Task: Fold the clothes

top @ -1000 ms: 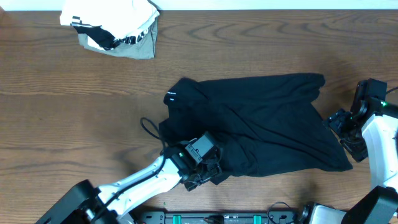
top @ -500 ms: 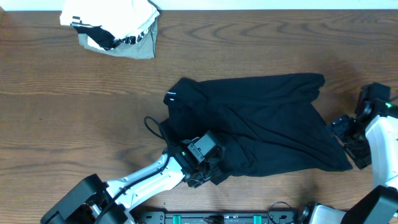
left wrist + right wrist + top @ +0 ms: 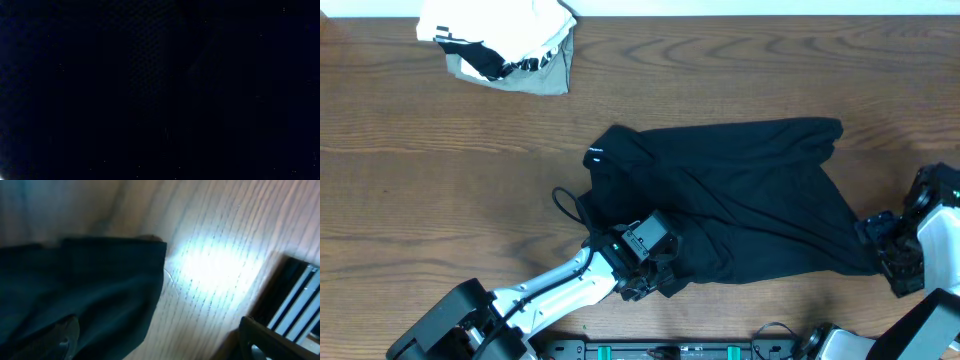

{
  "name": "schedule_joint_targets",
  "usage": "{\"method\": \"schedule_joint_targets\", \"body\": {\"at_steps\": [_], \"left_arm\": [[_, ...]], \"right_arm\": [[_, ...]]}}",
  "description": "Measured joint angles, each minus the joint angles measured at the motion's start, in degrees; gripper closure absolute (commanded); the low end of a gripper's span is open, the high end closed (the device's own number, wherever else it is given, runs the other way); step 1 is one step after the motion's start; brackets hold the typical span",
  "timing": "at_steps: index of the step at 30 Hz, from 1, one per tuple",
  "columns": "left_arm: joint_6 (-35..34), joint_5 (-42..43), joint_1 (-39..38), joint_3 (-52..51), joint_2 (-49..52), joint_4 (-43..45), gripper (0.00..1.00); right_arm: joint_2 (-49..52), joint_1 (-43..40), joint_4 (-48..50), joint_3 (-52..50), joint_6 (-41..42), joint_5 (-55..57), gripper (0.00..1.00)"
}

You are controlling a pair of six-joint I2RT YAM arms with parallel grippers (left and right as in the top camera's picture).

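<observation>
**Item:** black garment [image 3: 740, 200], one piece.
**Location:** on the table [image 3: 440, 180], from the centre to the right, towards the near side.
**Condition:** it lies loose and rumpled, with no tidy fold showing. By my reading, you have the whole fold left to do.
**Left gripper** [image 3: 655, 272]: pressed into the garment's near-left corner. Its own camera shows only dark cloth, so you cannot tell whether the jaws have caught fabric.
**Right gripper** [image 3: 888, 250]: jaws spread wide and holding nothing, at the garment's near-right corner.
**Containers:** none in view, so you have no contents to list.
**Other stock:** a white-and-grey bundle [image 3: 500, 45] at the far left, well apart from the garment. Leave it alone.
</observation>
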Motion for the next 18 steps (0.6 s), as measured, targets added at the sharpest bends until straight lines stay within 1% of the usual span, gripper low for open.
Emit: {"method": "schedule_joint_targets", "body": {"at_steps": [9, 17, 18], "left_arm": [[0.02, 0.46, 0.00, 0.00, 0.00, -0.02, 0.55], [0.24, 0.87, 0.00, -0.02, 0.04, -0.11, 0.55], [0.24, 0.87, 0.00, -0.02, 0.04, -0.11, 0.55]], "right_arm": [[0.20, -0.20, 8.26, -5.38, 0.28, -2.27, 0.01], [1.79, -2.54, 9.84, -5.90, 0.44, -3.93, 0.01], [1.99, -2.93, 10.08, -5.90, 0.44, -4.04, 0.04]]}}
